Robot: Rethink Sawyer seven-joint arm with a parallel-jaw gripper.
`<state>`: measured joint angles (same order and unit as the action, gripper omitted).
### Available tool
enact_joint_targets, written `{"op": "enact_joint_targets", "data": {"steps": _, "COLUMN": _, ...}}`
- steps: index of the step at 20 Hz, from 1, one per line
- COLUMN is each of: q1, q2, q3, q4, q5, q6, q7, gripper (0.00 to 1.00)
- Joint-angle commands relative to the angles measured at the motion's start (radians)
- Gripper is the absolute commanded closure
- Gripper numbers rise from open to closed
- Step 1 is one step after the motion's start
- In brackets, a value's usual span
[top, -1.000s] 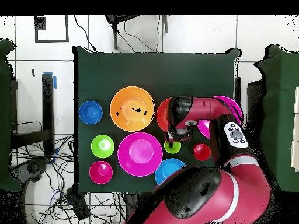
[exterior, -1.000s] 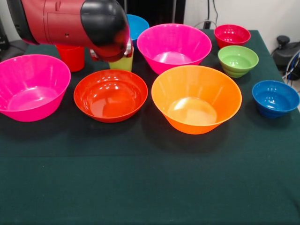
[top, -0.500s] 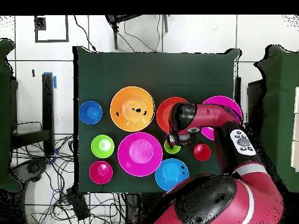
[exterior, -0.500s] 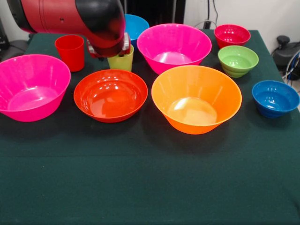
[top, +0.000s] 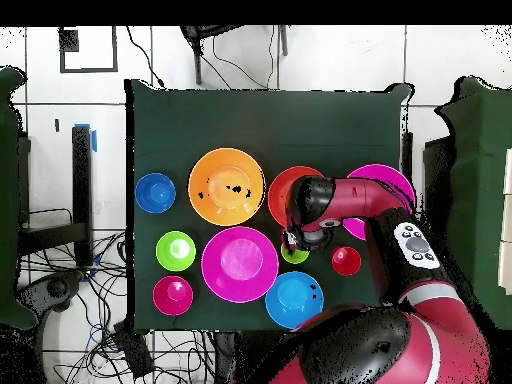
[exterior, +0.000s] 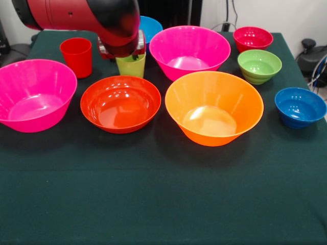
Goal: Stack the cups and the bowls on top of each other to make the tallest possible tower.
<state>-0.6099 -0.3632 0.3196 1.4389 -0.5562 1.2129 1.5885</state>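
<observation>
The lime green cup [exterior: 131,65] stands upright behind the red-orange bowl [exterior: 120,103], and the red cup [exterior: 76,56] is to its left. My gripper [exterior: 122,50] hangs just over the lime cup's rim, mostly hidden by the black wrist. From above, the gripper [top: 294,238] covers part of the lime cup [top: 296,254]. All the bowls sit apart on the cloth, none nested: orange [exterior: 214,107], two big pink [exterior: 33,94] [exterior: 189,50], light blue [exterior: 150,26], small magenta-red [exterior: 253,38], green [exterior: 259,65] and dark blue [exterior: 300,106].
The dark green tablecloth [exterior: 163,199] reaches to the near edge in the front view. The arm [top: 375,195] lies across the right pink bowl [top: 395,178] and part of the red-orange bowl [top: 280,195]. Cables lie on the floor left of the table.
The wrist has moved up in the front view, uncovering the red cup and more of the lime cup. The lime cup stays in about the same place.
</observation>
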Motion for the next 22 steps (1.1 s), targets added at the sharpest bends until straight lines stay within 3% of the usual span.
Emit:
{"op": "enact_joint_targets", "data": {"steps": 1, "q1": 0.024, "q2": 0.028, "q3": 0.083, "q4": 0.021, "q5": -0.056, "q6": -0.069, "q7": -0.194, "gripper": 0.0}}
{"op": "enact_joint_targets", "data": {"steps": 8, "q1": 0.048, "q2": 0.057, "q3": 0.066, "q4": -0.019, "q5": -0.099, "q6": -0.092, "q7": -0.182, "gripper": 0.0}}
{"op": "enact_joint_targets", "data": {"steps": 18, "q1": 0.088, "q2": 0.089, "q3": 0.047, "q4": -0.086, "q5": -0.134, "q6": -0.022, "q7": -0.191, "gripper": 0.0}}
{"op": "enact_joint_targets", "data": {"steps": 19, "q1": 0.088, "q2": 0.09, "q3": 0.049, "q4": -0.087, "q5": -0.136, "q6": -0.02, "q7": -0.193, "gripper": 1.0}}
{"op": "enact_joint_targets", "data": {"steps": 22, "q1": 0.092, "q2": 0.088, "q3": 0.047, "q4": -0.089, "q5": -0.141, "q6": -0.015, "q7": -0.196, "gripper": 1.0}}
